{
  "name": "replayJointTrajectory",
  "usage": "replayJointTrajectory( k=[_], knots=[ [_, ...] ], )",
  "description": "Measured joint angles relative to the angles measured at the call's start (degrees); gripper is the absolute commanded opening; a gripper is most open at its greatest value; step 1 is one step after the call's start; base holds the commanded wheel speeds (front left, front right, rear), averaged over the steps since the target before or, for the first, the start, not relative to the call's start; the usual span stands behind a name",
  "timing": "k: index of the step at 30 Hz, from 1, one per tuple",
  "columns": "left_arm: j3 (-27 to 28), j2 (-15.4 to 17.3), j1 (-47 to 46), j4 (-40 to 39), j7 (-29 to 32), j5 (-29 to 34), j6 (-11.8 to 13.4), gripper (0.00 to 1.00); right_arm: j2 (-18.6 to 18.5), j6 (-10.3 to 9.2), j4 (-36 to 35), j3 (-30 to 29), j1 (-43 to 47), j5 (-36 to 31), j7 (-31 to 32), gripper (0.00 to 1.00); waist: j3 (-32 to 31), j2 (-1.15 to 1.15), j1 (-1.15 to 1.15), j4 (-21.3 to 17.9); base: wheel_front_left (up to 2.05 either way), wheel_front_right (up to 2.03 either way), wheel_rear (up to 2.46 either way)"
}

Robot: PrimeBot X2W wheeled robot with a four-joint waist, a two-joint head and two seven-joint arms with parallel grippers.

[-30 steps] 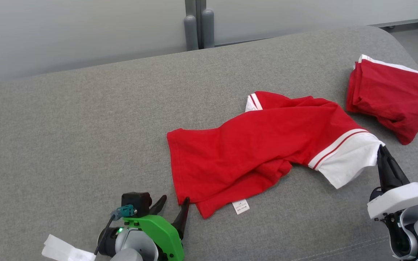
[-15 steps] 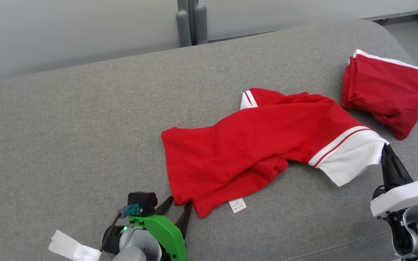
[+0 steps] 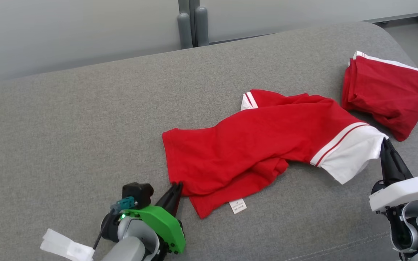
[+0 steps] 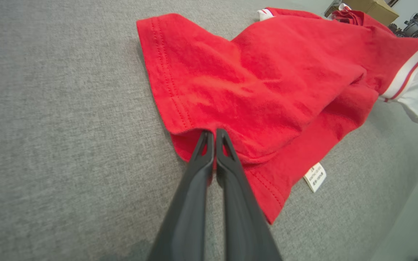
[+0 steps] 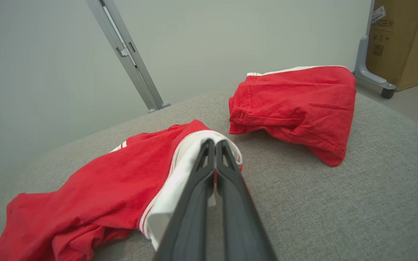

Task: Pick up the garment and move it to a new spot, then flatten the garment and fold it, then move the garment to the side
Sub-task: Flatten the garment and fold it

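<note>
Grey upholstered surface [image 3: 85, 127] is supporting a crumpled red cotton garment with white striped cuffs [image 3: 252, 152], right of centre. Left fingers [image 3: 172, 197] are clamping its near hem corner; right fingers [image 3: 390, 163] are pinching its white cuff.

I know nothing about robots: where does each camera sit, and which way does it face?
Head view: on the robot's head, looking forward and down at the grey cushion and red garment; left gripper lower left, right gripper lower right.
Left wrist view: on the left wrist, looking along its closed fingers at the garment's red hem.
Right wrist view: on the right wrist, looking along its closed fingers at the white sleeve, folded red garment beyond.
Shared: all three show the red garment.
</note>
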Motion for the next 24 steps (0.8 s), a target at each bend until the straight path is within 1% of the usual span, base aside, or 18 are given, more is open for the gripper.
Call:
replayJointTrajectory(
  k=[2,6,12,16,20,24],
  knots=[
    [1.4,0.0,-0.6,-0.5,-2.2,-0.3,0.0,0.00,0.2,0.04,-0.9,-0.6,-0.5,0.0,0.0,0.00,-0.2,0.00,0.00,0.0,0.00,0.00,0.00],
    [6.1,-0.1,-2.0,-3.4,-5.8,-2.1,0.0,0.00,0.4,1.24,-3.5,-1.8,-1.5,0.0,0.0,0.00,-1.1,0.00,0.00,0.0,0.00,0.00,0.00],
    [13.7,-0.2,-2.9,-9.1,-6.3,-4.9,0.0,0.00,-0.3,2.97,-8.7,-2.7,-2.7,-0.4,0.0,0.00,-3.0,0.00,0.00,0.4,0.00,0.00,0.00],
    [18.4,-0.1,-3.3,-13.9,-6.3,-5.0,0.0,0.00,-1.2,3.05,-12.1,-3.1,-2.8,-1.4,-0.1,0.00,-4.4,0.00,0.00,0.8,0.00,0.00,0.00],
    [24.8,0.4,-4.1,-22.7,-6.3,-3.1,0.3,0.00,-2.3,3.52,-16.5,-4.4,-2.9,-2.0,-0.1,0.00,-5.8,0.00,0.00,1.4,0.00,0.00,0.00],
    [29.7,0.5,-4.7,-32.3,-6.3,-0.7,0.3,0.00,-2.6,3.54,-23.5,-6.0,-4.6,-3.4,-0.1,0.00,-6.8,0.00,0.00,2.0,0.00,0.00,0.00]
  ],
)
